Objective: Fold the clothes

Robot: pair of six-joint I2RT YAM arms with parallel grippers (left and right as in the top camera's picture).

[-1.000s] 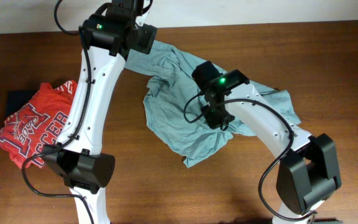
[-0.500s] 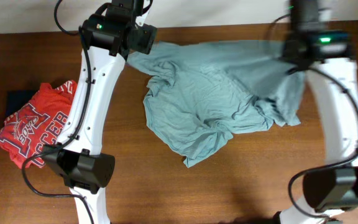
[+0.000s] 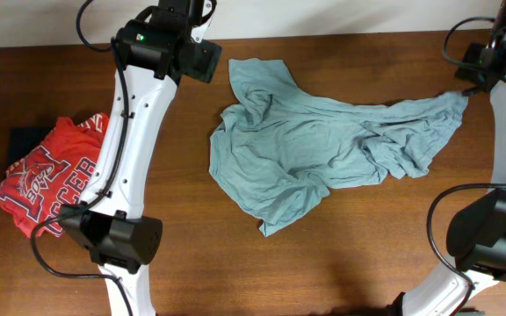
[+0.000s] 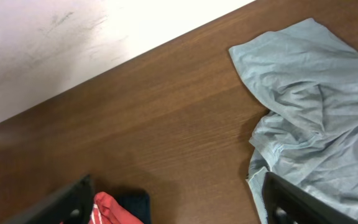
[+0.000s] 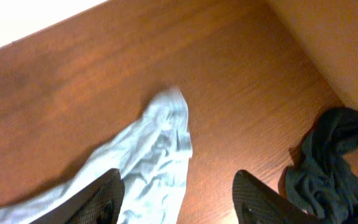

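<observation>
While the pale grey-teal T-shirt lies rumpled across the middle of the table, it is drawn out into a long slant. One corner is flat near the far edge. A narrow tip reaches toward the right side, and the middle is bunched in ridges with the lower flap doubled over. The left pincer hangs over bare wood just beside that far corner, its fingers spread wide with nothing between them. The right pincer hovers above the narrow tip with its fingers well apart. The cloth lies loose on the wood under it, so it has hold of nothing.

The step in hand looks to be laying the shirt flat before any fold. To do it well, each pincer should come straight down on an outer edge and pinch one layer only. Both should then pull apart evenly so the ridges in the middle run out. An uneven pull would only twist the cloth further.

The red shirt sits well apart at the left, and a dark garment lies near the right edge.
</observation>
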